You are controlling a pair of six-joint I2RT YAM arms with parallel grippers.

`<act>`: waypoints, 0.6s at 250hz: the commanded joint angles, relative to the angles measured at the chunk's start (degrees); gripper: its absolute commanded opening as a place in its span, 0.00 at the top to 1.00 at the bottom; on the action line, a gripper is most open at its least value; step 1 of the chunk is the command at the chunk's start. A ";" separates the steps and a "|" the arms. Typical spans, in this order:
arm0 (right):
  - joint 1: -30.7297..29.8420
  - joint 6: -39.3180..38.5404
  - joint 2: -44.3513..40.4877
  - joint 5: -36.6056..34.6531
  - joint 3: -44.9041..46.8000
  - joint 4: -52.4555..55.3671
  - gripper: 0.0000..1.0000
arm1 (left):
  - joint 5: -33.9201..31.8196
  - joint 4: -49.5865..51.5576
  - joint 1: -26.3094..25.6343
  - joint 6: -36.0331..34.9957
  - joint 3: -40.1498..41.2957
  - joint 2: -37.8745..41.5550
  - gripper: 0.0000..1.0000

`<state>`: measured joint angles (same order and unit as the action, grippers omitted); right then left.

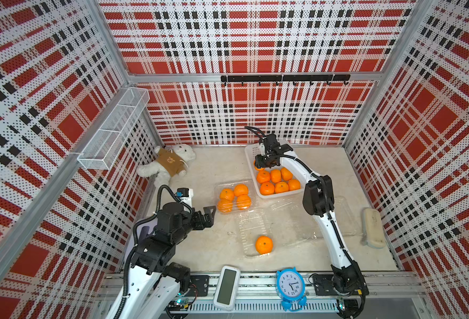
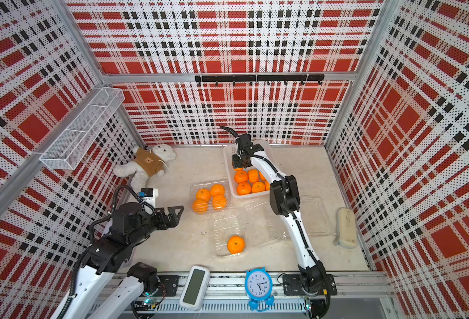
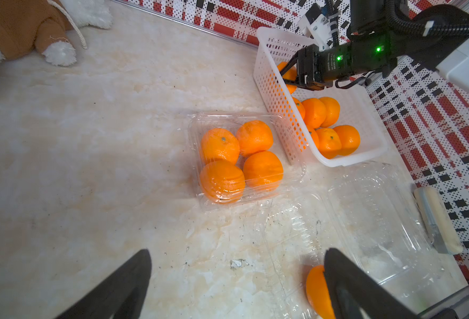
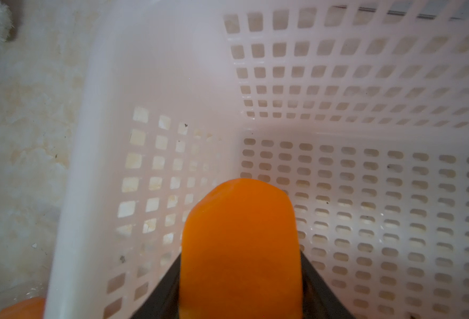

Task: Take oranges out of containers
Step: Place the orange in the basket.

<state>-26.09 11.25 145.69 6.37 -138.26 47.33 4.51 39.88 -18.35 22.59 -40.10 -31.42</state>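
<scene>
Place: a robot test cell in a lab, dressed with household props.
Walls: perforated panels [image 1: 255, 41] printed in red, black and white plaid close off three sides.
Frame: aluminium profiles [image 1: 172, 78] hold the panels at the corners and at mid-height.
Robot: a left arm [image 1: 156, 248] and a right arm [image 1: 332, 234] are mounted on a slotted rail [image 1: 258, 279] at the front edge.
Surface: a marble-look tabletop [image 1: 214, 163].
Props: a black hook rail [image 1: 283, 78], a wire-mesh shelf [image 1: 112, 132], a teddy bear [image 1: 170, 163] and a blue alarm clock [image 1: 290, 285].
</scene>
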 commanded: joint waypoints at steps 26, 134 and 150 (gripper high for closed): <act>-0.46 -0.61 -0.32 0.88 -1.56 -0.30 0.37 | 0.23 -0.85 0.59 -0.70 -0.16 0.74 0.01; -1.23 -1.99 -9.42 -1.19 -0.30 3.16 0.27 | 0.41 -0.85 0.51 -0.71 -0.16 1.45 0.01; -1.72 -1.86 -11.86 -3.68 0.42 4.54 0.26 | 0.45 -0.85 0.46 -0.74 -0.24 1.64 0.01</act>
<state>-26.59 10.63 142.12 6.13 -138.19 50.54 4.54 39.88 -18.35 22.46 -40.10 -30.46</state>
